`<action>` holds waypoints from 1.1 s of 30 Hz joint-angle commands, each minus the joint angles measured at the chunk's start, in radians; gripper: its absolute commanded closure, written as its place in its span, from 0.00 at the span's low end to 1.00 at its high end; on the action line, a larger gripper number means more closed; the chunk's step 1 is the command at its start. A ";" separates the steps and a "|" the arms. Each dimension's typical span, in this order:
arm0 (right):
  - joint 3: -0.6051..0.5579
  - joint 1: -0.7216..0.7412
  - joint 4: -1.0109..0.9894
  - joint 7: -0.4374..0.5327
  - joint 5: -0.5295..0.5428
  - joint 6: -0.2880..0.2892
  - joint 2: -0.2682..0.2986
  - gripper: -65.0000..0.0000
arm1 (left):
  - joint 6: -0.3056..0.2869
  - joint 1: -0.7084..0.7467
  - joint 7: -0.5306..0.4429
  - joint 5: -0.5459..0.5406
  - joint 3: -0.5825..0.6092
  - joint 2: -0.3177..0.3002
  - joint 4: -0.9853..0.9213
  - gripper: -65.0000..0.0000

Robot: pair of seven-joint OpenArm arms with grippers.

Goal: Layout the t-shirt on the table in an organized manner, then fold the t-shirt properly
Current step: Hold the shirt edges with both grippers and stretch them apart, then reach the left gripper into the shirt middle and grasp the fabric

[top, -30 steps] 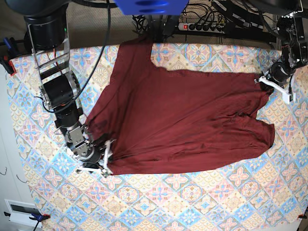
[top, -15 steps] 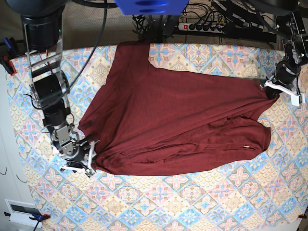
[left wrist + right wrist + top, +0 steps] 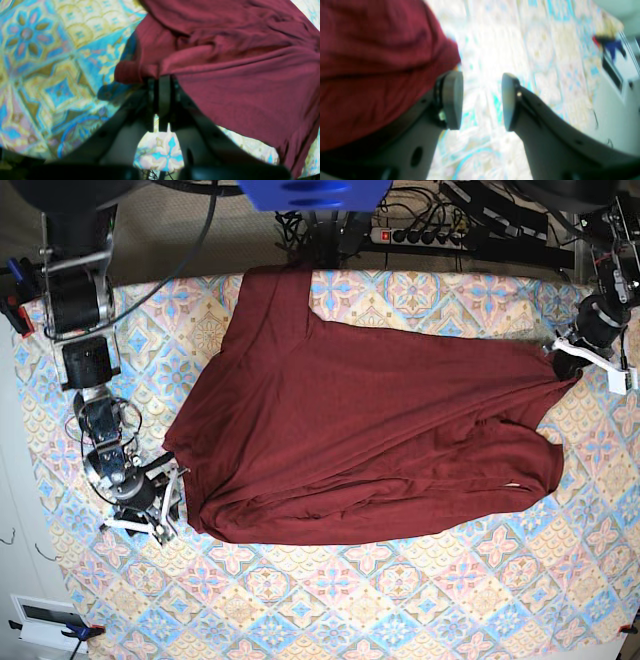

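Observation:
The maroon t-shirt lies spread across the table, with soft wrinkles and a folded-over lower edge. At the right edge my left gripper is shut on a bunched corner of the shirt. The left wrist view shows the t-shirt pinched in my left gripper well above the table. My right gripper stands open beside the shirt's lower left corner. In the right wrist view, only the table shows between the pads of my right gripper; the t-shirt lies against the left finger's outer side.
A power strip with cables runs behind the table's far edge. A red and blue clamp grips the far left corner, and another shows in the right wrist view. A white box sits off the near left corner.
My right arm has drawn leftward, dragging the shirt's lower left corner outward, and now stands just off the fabric. My left gripper shifted slightly right, keeping its grip.

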 commanded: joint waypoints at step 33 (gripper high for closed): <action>0.285 -0.435 0.523 -0.295 0.020 0.098 -0.050 0.63 | -0.001 -0.151 0.030 -0.017 0.205 0.132 0.036 0.49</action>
